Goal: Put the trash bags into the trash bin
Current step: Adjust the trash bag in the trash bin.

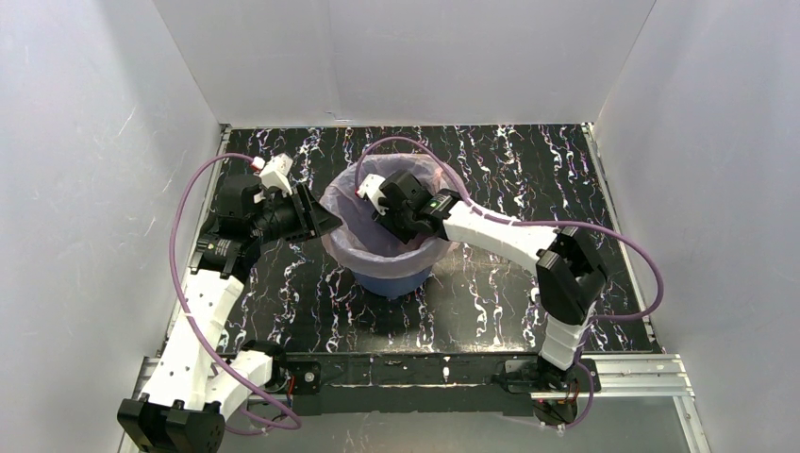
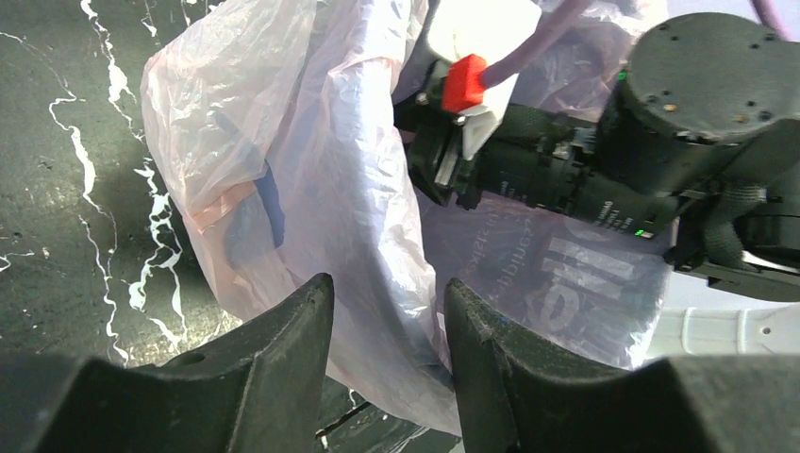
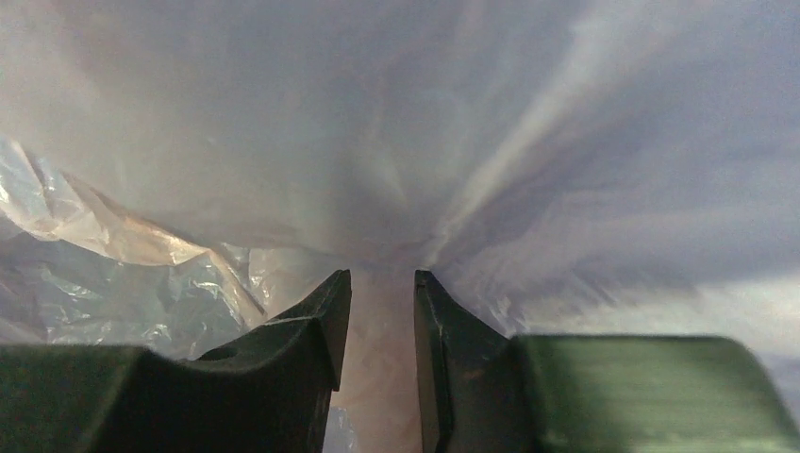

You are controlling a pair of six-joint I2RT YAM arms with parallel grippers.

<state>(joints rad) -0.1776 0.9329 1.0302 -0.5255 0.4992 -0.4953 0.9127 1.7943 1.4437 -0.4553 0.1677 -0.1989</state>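
The bag (image 1: 358, 241) lines the bin (image 1: 394, 282) on the worktop (image 1: 528, 170), its film folded over the rim. Right jaws, inside the bin, are opening amid the film. Left jaws straddle film at the left rim (whether clamped, I cannot tell).

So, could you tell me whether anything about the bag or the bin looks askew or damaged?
Nothing looks torn or spilled. The trash bin stands upright, the trash bag draped over its rim. Only the left side is untidy: film bulges loosely outside the rim, between the fingers of the left end effector.
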